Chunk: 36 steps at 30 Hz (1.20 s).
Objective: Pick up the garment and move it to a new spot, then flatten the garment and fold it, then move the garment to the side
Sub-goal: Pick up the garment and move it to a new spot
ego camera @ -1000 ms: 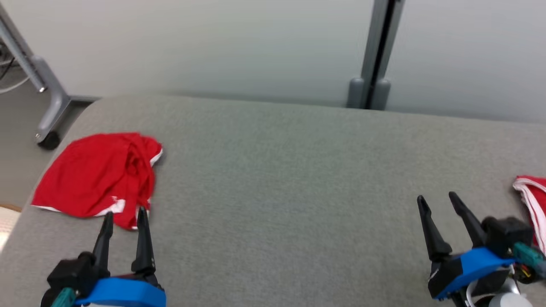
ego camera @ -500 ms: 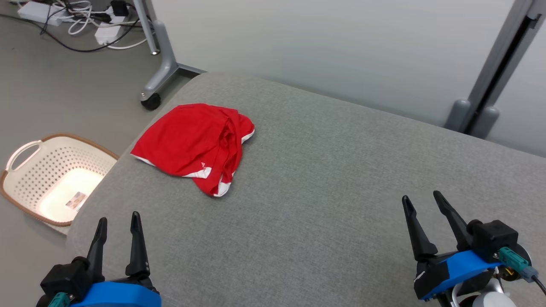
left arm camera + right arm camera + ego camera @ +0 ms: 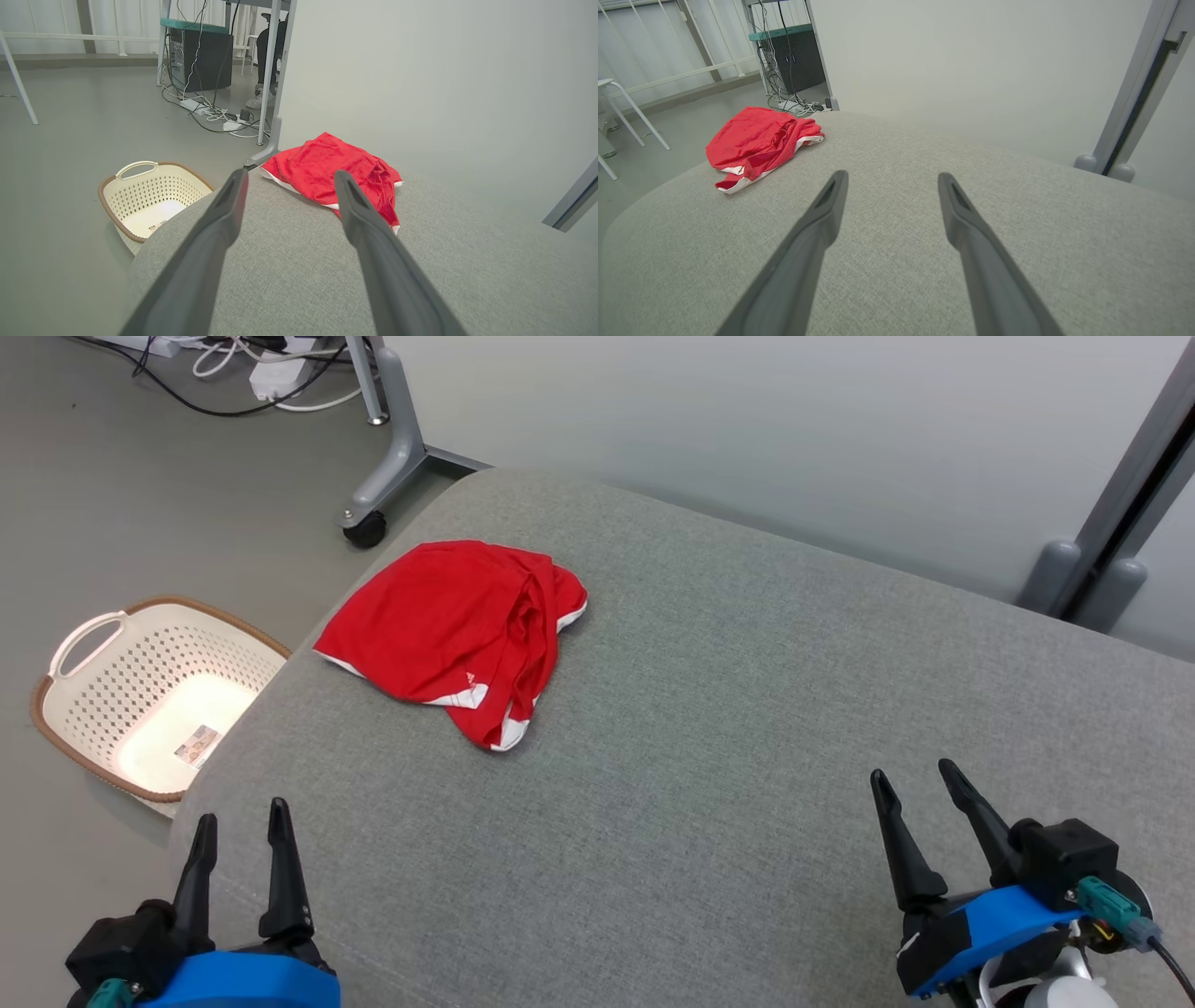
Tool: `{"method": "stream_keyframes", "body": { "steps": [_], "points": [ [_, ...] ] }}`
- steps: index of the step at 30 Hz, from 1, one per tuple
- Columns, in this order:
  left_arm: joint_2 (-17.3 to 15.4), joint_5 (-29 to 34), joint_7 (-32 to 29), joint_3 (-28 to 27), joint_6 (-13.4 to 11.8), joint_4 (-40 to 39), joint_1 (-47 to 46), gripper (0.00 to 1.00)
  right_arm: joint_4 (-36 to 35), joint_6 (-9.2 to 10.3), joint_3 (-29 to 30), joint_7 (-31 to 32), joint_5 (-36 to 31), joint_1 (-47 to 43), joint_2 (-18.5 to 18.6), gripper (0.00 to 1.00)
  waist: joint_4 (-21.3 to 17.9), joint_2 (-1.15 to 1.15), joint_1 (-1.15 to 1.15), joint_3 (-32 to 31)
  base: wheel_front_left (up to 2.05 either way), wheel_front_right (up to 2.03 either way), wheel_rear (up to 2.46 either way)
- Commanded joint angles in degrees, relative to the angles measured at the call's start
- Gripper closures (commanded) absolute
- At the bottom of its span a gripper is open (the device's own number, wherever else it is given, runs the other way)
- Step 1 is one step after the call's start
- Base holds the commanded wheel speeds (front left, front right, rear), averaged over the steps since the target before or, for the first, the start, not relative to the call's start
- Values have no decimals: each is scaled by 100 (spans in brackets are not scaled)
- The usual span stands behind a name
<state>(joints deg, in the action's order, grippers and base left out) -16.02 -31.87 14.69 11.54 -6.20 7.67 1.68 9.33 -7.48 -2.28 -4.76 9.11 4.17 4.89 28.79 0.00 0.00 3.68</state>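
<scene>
A red garment [image 3: 457, 630] with white trim lies bunched near the far left corner of the grey cushioned surface [image 3: 709, 728]. It also appears in the left wrist view as the garment [image 3: 331, 170] and in the right wrist view as the garment [image 3: 759, 140]. My left gripper [image 3: 238, 817] hovers open over the surface's near left edge, well short of the cloth, with nothing between its fingers. My right gripper [image 3: 913, 781] stands open and empty at the near right, far from the cloth.
A cream perforated laundry basket [image 3: 89, 649] with a brown rim sits on the floor left of the surface. A wheeled desk leg [image 3: 383, 476] and tangled cables [image 3: 252, 364] are behind the garment. A pale wall and a grey post [image 3: 1111, 532] bound the far side.
The head camera has swung left, so the whole picture shifted and the basket came into view. The garment lies as before, and both grippers stay open.
</scene>
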Motion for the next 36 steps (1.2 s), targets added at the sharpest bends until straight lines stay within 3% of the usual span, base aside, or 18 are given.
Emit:
{"method": "stream_keyframes", "body": {
  "steps": [1,5,9,18,23,27,31,32,33,34,36],
  "points": [
    [-18,-58,-28,-78,-41,-39,-124,0,-39,-3,-2,8,-47,24,-4,0,-34,0,0,34,0,0,0],
    [-204,-125,-265,-201,-46,-87,-520,0,-150,-3,-58,67,-107,104,47,0,-182,0,0,243,0,0,0],
    [-465,-324,-924,-388,-126,89,-1247,0,-375,-3,-115,181,-208,215,144,0,-395,0,0,604,0,0,0],
    [-1160,-633,-2104,-764,-206,1178,-2920,0,-1188,-3,-477,422,-346,763,359,0,-1307,0,0,1948,0,0,0],
    [-1322,-1068,-2514,-1045,-70,1771,-3489,0,-1456,-3,-671,504,-320,1018,507,0,-1828,0,0,2599,0,0,0],
    [-1440,-1384,-3092,-1198,-153,2206,-3620,0,-1595,-3,-716,473,-320,1181,536,0,-2205,0,0,2942,0,0,0],
    [-1326,-1780,-4066,-1185,-334,2648,-3503,0,-1604,-3,-665,377,-283,1254,486,0,-2478,0,0,3056,0,0,0],
    [-1313,-1804,-4261,-1143,-387,2678,-3459,38,-1599,-3,-640,360,-277,1258,465,0,-2519,0,0,3062,0,0,0],
    [-1339,-1822,-4351,-1140,-422,2675,-3443,88,-1576,-3,-635,335,-275,1261,442,0,-2562,0,0,3055,0,0,0],
    [-1365,-1847,-4440,-1135,-433,2640,-3424,100,-1553,-3,-621,302,-264,1259,418,0,-2592,0,0,3037,0,0,0],
    [-1397,-1840,-4448,-1145,-413,2577,-3413,100,-1525,-3,-614,285,-260,1245,385,0,-2616,0,0,2999,0,0,0]
  ]
}}
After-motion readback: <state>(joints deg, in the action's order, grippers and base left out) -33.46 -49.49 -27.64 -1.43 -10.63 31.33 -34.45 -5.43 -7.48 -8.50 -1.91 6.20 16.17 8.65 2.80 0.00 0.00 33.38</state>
